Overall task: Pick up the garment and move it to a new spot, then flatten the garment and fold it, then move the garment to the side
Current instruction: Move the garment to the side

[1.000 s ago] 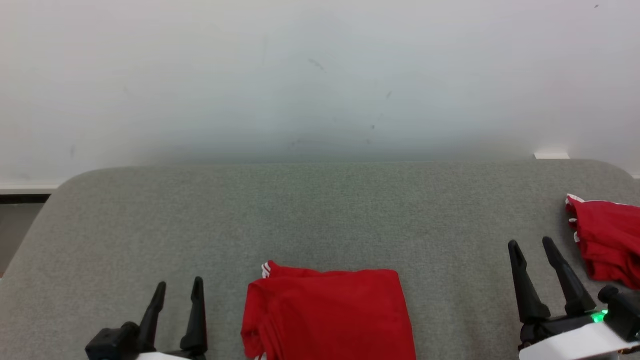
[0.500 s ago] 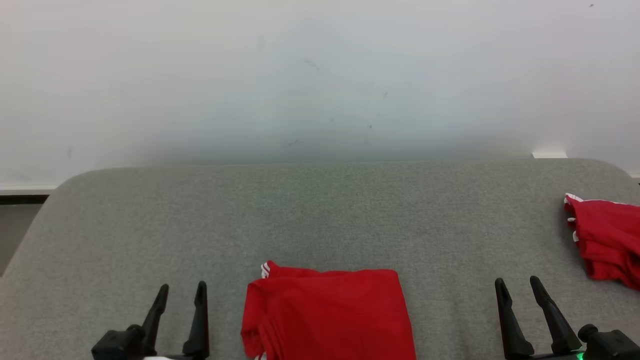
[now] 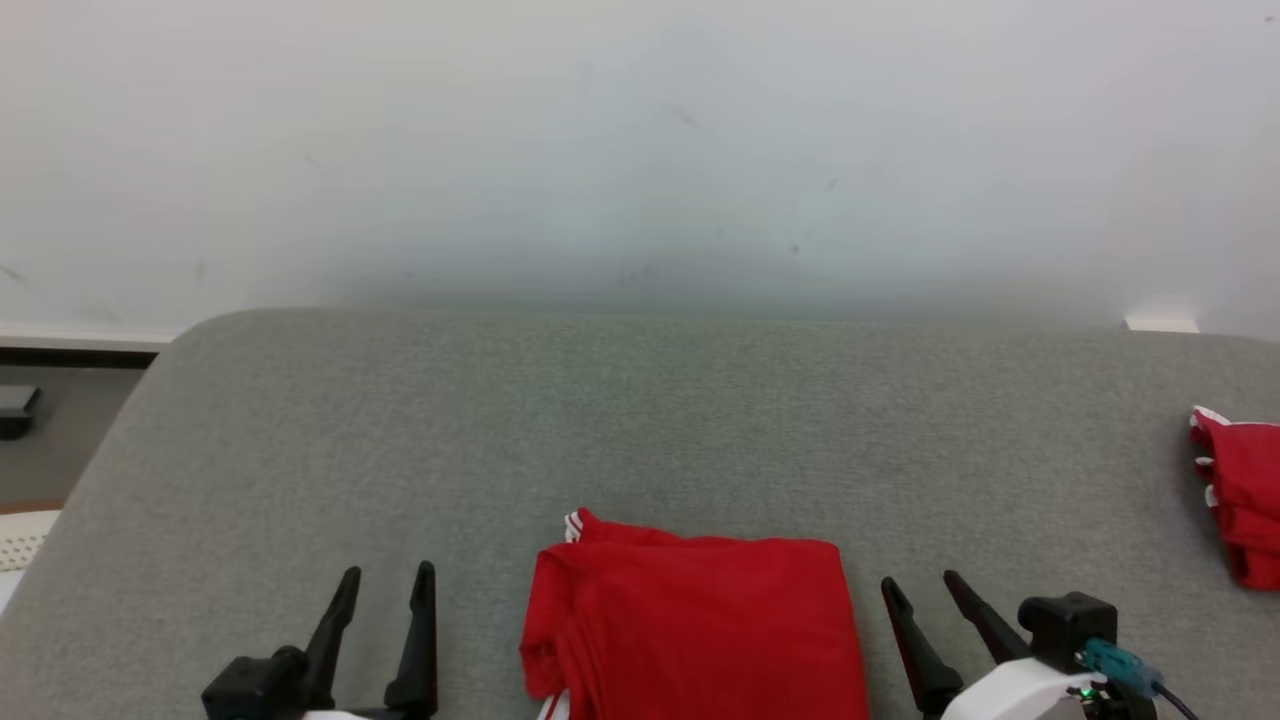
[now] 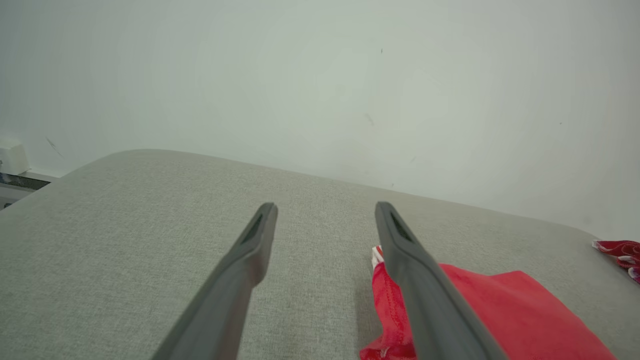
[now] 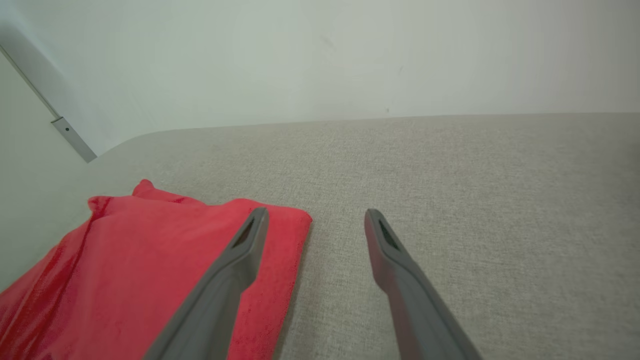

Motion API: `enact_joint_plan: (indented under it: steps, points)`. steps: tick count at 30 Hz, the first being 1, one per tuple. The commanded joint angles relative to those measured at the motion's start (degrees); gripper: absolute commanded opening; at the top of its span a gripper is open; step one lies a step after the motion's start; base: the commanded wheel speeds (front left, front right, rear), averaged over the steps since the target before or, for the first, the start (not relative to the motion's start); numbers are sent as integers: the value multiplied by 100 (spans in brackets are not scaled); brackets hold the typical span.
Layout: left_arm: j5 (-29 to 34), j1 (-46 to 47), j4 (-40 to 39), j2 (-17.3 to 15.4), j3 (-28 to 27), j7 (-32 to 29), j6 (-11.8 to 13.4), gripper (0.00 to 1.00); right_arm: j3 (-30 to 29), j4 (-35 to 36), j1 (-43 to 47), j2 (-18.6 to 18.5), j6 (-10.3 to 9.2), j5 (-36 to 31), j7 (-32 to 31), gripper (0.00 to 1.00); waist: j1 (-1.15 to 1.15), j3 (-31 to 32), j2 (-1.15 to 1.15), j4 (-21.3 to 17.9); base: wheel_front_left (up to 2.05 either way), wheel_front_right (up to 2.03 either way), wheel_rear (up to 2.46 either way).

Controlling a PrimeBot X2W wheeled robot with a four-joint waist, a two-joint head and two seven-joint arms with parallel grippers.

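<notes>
Grey fabric covers the tabletop (image 3: 640, 420), where the folded red garment (image 3: 700, 630) lies at the near edge between the end effectors: the left end effector (image 3: 390, 570) near its left side, the right end effector (image 3: 918, 579) just beside its right edge, both with fingers spread apart and empty. The garment is a roughly square fold, bunched along its left side, with white stripes showing at its far left corner; another red cloth (image 3: 1240, 490) lies well apart at the right.
</notes>
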State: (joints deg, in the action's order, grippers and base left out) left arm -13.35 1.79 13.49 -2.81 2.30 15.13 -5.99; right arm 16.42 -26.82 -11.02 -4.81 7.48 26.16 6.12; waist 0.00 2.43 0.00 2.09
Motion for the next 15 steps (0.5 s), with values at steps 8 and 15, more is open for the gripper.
enact_joint_plan:
  steps: [8, 15]
  points:
    - [-24, 68, 38, -21, 38, -2, 1, 100, 74, -1092, -556, 148, 0, 440, -779, 100, 0, -20, 0, 412, 0, 0, 0]
    - [-36, 69, 82, -20, 89, -3, -7, 100, 251, -1754, -727, 185, 0, 853, -1207, 100, 0, -39, 0, 702, 0, 0, 0]
